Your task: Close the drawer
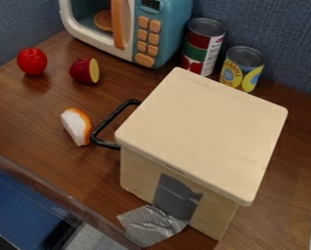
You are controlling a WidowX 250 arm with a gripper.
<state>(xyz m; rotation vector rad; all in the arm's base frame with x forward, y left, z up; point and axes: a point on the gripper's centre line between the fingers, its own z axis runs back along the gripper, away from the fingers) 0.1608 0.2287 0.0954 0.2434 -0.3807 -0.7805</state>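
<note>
i can't tell the gripper's state; the black handle [111, 118] juts from the cream box [204, 132], the toy microwave [174, 35] cut off above.

1. Cream box [204, 132] with a black handle [101, 131], upright on the wooden table [31, 117].
2. White-and-orange wedge [77, 127] just beside that handle.
3. 2 cans [242, 69] back by the toy microwave [155, 34].
4. Red fruit [32, 61] near a cut purple vegetable [85, 71].

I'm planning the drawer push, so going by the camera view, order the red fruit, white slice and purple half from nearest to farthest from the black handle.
1. White slice, just left of the black handle.
2. Purple half, farther up, slightly left.
3. Red fruit, at upper left.
</note>
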